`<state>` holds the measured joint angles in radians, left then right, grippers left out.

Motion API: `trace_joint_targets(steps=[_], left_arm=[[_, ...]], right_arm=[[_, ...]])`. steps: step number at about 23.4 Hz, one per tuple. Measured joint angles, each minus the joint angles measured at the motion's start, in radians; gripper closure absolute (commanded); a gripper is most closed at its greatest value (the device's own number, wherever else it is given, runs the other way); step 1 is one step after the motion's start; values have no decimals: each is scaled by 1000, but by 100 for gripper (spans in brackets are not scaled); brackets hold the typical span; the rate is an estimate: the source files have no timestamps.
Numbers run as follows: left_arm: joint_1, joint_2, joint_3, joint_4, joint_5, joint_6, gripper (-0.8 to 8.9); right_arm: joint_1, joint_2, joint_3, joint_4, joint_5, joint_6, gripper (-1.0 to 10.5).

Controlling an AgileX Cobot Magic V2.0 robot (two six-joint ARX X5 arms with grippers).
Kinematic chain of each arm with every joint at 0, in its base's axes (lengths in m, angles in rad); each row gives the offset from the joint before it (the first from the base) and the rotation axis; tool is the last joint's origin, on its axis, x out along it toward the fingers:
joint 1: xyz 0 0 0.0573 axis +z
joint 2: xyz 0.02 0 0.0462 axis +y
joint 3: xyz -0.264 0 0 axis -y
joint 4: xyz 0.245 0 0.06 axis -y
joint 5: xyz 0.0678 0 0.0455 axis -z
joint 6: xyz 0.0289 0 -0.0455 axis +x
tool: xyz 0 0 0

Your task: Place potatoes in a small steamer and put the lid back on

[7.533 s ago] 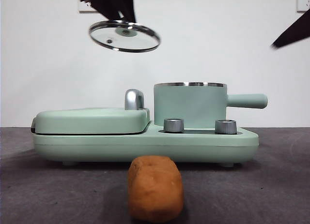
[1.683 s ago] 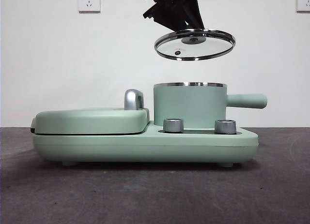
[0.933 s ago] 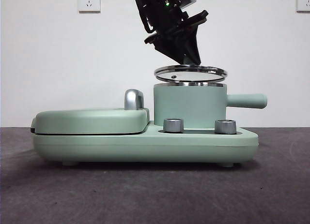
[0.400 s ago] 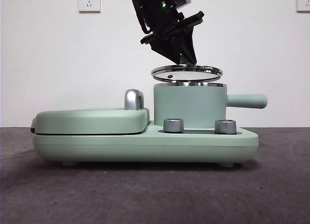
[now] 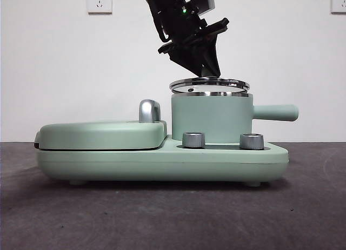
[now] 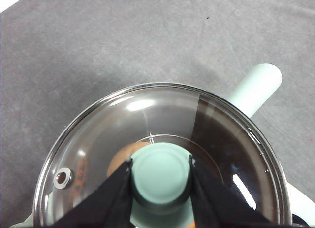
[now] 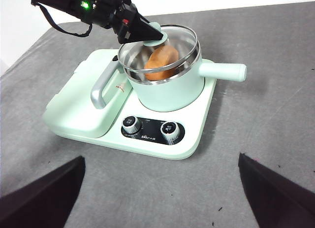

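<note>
The mint-green small steamer (image 5: 211, 119) stands on its base with its side handle (image 5: 277, 112) pointing right. The orange-brown potato (image 7: 161, 60) lies inside it and shows through the glass in the left wrist view (image 6: 119, 160). My left gripper (image 5: 208, 72) is shut on the mint knob (image 6: 161, 176) of the glass lid (image 5: 210, 85). It holds the lid slightly tilted, just over the steamer's steel rim; I cannot tell whether they touch. My right gripper (image 7: 160, 159) is open and empty, high above the table in front of the appliance.
The flat mint griddle plate (image 5: 102, 134) with a steel handle (image 5: 150, 110) lies left of the steamer on the same base (image 5: 162, 163). Two steel dials (image 5: 193, 140) (image 5: 252, 141) face front. Grey tabletop (image 5: 173, 217) surrounds the appliance.
The left gripper carried the lid from the upper left over the steamer and lowered it close to the rim. The potato that lay on the table in front is now inside the steamer.
</note>
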<state>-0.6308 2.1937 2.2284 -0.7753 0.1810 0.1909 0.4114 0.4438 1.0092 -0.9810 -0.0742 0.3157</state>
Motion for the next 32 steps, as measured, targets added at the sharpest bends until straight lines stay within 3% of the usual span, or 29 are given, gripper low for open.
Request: trace_joint_targets(steps=[11, 25, 26, 30, 32], left_arm=[[-12, 14, 0, 5, 1, 9, 799], [-17, 18, 3, -46, -2, 109, 778], [-17, 18, 3, -47, -2, 108, 742], [-16, 15, 3, -64, 1, 77, 387], [-18, 15, 0, -74, -6, 73, 333]], right_arm=[[0, 0, 0, 0, 0, 0, 460], [0, 0, 0, 0, 0, 0, 460], [0, 0, 0, 0, 0, 0, 461], [0, 0, 0, 0, -2, 0, 460], [0, 0, 0, 0, -3, 0, 460]])
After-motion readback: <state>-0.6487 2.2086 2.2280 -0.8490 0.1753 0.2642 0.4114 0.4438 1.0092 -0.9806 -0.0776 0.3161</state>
